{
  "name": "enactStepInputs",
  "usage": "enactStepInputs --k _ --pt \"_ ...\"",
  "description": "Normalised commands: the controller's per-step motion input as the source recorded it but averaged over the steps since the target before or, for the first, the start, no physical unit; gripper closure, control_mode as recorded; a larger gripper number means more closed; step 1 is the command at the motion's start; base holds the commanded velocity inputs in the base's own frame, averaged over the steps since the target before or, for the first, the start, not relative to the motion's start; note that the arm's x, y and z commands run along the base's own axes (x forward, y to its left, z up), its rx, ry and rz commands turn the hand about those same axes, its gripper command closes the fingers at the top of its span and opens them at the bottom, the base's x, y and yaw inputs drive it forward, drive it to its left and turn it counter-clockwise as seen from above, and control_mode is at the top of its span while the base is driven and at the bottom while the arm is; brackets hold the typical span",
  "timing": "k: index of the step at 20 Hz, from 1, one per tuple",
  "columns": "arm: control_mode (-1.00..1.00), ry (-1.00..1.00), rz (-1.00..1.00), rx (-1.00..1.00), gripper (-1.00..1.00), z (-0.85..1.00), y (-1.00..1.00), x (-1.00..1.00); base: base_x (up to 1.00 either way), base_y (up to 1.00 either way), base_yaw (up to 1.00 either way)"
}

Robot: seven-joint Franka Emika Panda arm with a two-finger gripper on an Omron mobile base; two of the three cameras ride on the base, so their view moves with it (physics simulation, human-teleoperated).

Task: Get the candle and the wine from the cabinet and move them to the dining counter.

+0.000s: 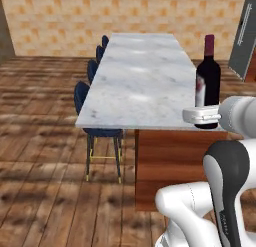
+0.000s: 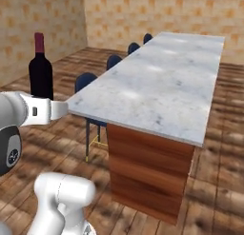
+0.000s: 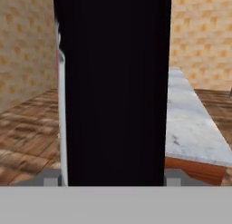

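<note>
One bottle in play: the wine (image 1: 207, 81), dark glass, maroon foil neck, pale label, stands upright in the claw (image 3: 113, 175) beside the near corner of the desk (image 1: 140, 76); long axis vertical, neck up, label turned toward the desk side as the left base view shows it; in the hand view the black body sits squarely between the two fingertips (image 3: 50, 177), so the claw is clenched on the wine low on its body; whether its base is above the desk edge or just off it I cannot tell; chairs (image 1: 85, 98) line the left side of the desk.

Handling, as a judgement: glass, so heavy for its width, rigid, smooth and apt to slip; breakable if dropped or knocked against the marble; tall and top-heavy, best held on the straight wall of the body, below the shoulder, kept plumb.
</note>
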Motion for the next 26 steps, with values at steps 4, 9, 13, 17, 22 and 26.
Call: enactStepInputs --k 4,9,13,17,22,26 --pt "1.0 0.0 0.0 0.0 1.0 0.0 0.0 0.0 0.58 0.62 -0.2" --pt "1.0 0.0 0.0 0.0 1.0 0.0 0.0 0.0 0.52 0.68 -0.09" --pt "1.0 0.0 0.0 0.0 1.0 0.0 0.0 0.0 0.61 0.6 -0.15" --pt "1.0 0.0 0.0 0.0 1.0 0.0 0.0 0.0 0.7 0.46 -0.16" --pt "1.0 0.0 0.0 0.0 1.0 0.0 0.0 0.0 0.68 0.31 -0.09" --pt "1.0 0.0 0.0 0.0 1.0 0.0 0.0 0.0 0.6 0.1 -0.01"
